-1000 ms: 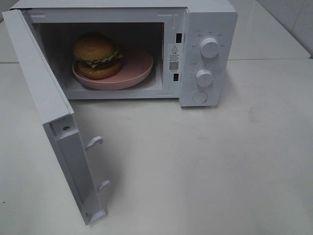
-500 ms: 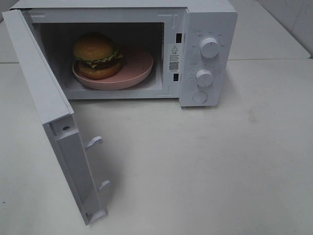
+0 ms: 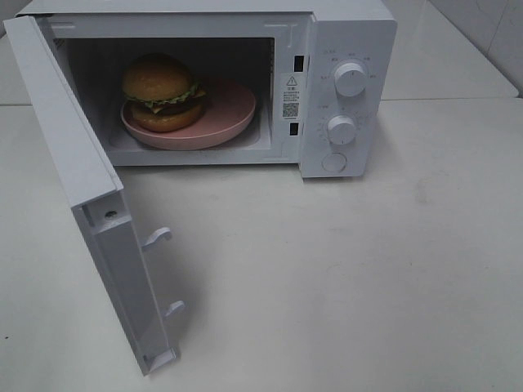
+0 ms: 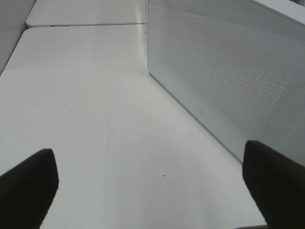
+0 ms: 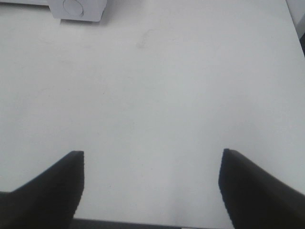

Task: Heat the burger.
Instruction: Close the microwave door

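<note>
Exterior high: burger (image 3: 161,91) inside open microwave (image 3: 347,37), sticker (image 3: 291,96) text illegible; left hand (image 4: 150,164), right hand (image 5: 151,160) wide.

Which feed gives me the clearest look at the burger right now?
Exterior high: the burger sits in plain view on the pink plate inside the open microwave. The left wrist view shows only table and a white panel, the right wrist only table and a microwave corner; neither shows the burger.
</note>
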Available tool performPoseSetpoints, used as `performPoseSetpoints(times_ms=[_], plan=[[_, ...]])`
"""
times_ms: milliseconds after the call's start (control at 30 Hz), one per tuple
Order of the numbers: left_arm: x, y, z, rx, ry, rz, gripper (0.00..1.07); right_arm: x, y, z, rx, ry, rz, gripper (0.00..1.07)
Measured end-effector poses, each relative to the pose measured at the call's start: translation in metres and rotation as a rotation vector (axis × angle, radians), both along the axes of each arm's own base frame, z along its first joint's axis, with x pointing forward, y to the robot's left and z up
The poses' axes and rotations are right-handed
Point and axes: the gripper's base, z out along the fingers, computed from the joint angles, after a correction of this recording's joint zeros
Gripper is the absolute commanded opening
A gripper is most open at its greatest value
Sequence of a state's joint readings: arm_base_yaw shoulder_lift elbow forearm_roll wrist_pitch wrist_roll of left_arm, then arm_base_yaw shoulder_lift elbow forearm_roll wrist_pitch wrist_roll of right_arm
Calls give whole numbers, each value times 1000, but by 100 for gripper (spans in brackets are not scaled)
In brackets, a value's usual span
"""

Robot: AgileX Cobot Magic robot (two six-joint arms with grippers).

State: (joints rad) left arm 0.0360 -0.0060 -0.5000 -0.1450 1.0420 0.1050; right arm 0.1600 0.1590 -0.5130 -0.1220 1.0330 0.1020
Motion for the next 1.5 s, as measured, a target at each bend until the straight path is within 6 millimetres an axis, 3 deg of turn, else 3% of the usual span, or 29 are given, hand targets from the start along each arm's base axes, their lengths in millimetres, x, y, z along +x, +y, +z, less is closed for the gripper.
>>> performPoseSetpoints(times_ms=[400, 1500], plan=[[0, 0, 0, 0, 0, 0, 100, -25, -4, -2, 25, -146, -12, 74], [0, 0, 0, 0, 0, 0, 100, -25, -4, -2, 26, -146, -12, 74]])
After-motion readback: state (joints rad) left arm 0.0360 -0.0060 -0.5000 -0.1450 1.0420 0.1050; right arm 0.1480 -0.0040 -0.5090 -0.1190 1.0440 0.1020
